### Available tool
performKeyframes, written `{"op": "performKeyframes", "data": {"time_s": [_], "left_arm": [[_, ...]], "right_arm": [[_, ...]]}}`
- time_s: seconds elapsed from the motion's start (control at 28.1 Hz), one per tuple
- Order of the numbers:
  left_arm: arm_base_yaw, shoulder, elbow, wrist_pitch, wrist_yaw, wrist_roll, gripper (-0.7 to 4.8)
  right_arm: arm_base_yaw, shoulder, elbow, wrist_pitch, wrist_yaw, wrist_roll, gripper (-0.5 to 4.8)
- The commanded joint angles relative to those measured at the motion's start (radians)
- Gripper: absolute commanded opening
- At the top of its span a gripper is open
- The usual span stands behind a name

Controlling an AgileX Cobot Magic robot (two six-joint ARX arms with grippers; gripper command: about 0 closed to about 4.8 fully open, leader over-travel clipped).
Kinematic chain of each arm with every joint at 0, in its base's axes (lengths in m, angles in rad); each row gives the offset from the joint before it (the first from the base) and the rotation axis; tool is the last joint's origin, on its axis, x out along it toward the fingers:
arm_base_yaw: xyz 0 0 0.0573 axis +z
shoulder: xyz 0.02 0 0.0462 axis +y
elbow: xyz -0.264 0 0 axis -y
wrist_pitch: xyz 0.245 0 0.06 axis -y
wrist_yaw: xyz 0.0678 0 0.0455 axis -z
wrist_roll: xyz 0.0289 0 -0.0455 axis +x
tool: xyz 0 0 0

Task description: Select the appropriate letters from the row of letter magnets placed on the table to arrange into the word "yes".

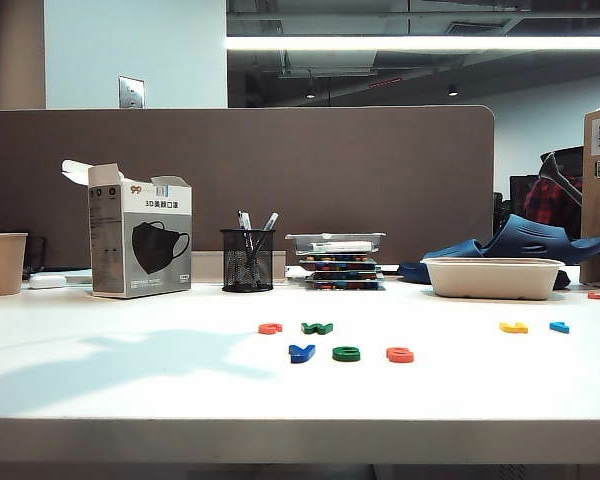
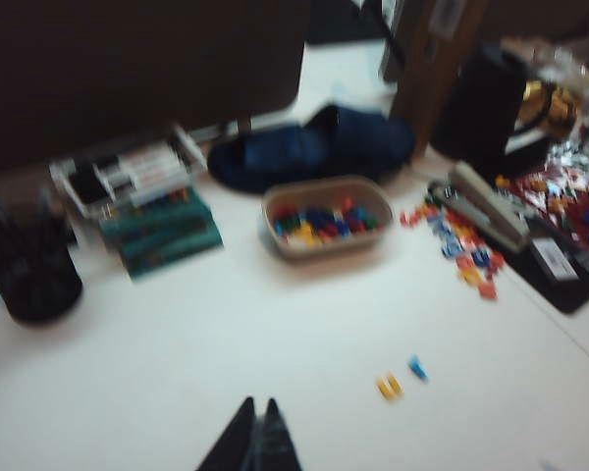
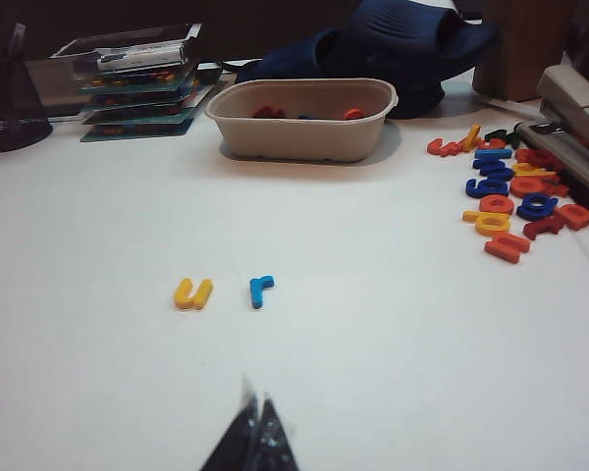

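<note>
Left gripper (image 2: 258, 432) closed, fingers pressed together, hanging over bare table (image 2: 226, 373) in its blurred wrist view; yellow letter (image 2: 389, 387) and light blue letter (image 2: 418, 368) lying beyond it. Right gripper (image 3: 258, 437) shut too, empty, poised above the table with the same yellow and light blue pair just ahead. Neither gripper showing in the exterior view.

Lower centre of the exterior view: blue y (image 1: 301, 352), green e (image 1: 346, 353), orange-red s (image 1: 400, 354) lined up side by side, spaced apart, near the front edge. Just behind them, a second orange-red letter (image 1: 270, 328) beside the dark green w (image 1: 317, 327). Off to the right, yellow and light blue lying together, well apart from the rest.

Further back: beige tray (image 1: 493, 277) at right, pen cup (image 1: 247, 260) at centre, mask box (image 1: 140, 240) at left.
</note>
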Motion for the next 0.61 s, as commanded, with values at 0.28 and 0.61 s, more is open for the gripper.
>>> {"op": "performKeyframes", "data": {"time_s": [0.28, 0.61], "left_arm": [[0.286, -0.008, 0.004, 0.129, -0.004, 0.172, -0.05], [0.520, -0.028, 0.004, 0.084, 0.010, 0.282, -0.05]], "right_arm": [[-0.002, -0.010, -0.008, 0.013, 0.013, -0.020, -0.05], [-0.002, -0.010, -0.008, 0.011, 0.013, -0.020, 0.32]]}}
